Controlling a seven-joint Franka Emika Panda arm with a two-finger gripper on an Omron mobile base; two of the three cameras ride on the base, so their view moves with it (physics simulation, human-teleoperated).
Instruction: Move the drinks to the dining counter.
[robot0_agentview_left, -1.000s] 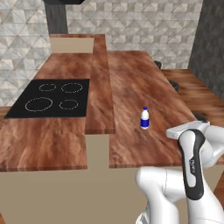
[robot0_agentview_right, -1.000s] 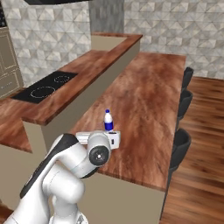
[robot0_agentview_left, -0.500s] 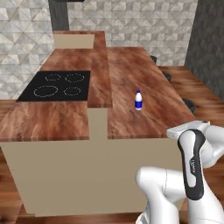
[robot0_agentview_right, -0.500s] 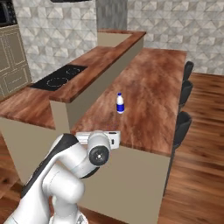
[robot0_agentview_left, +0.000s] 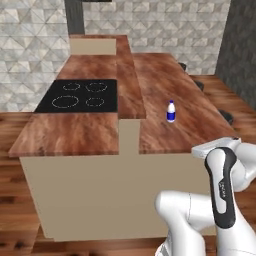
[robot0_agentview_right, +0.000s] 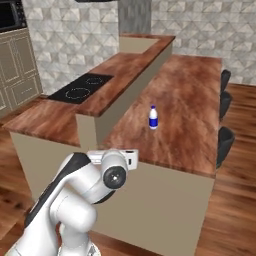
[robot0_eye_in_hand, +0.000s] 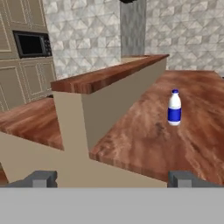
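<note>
**Kitchen backdrop: stone, timber, beige**

Grey faceted stone tiles cover the walls (robot0_agentview_left: 30, 45); warm plank flooring (robot0_agentview_right: 235, 195) runs round the island; a black cooktop (robot0_agentview_left: 80, 96) sits in its wood top; dark stools (robot0_agentview_right: 225, 142) line the far side; beige cabinets (robot0_eye_in_hand: 19, 83) frame a built-in microwave (robot0_eye_in_hand: 31, 44).

A kitchen: black cooktop (robot0_agentview_left: 79, 95), wood-topped island (robot0_agentview_right: 190, 105), built-in microwave (robot0_eye_in_hand: 31, 44).

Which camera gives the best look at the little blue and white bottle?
The hand view: the bottle looks largest there, cap and blue label clear. Both base views show it smaller, upright on the dining counter.
</note>
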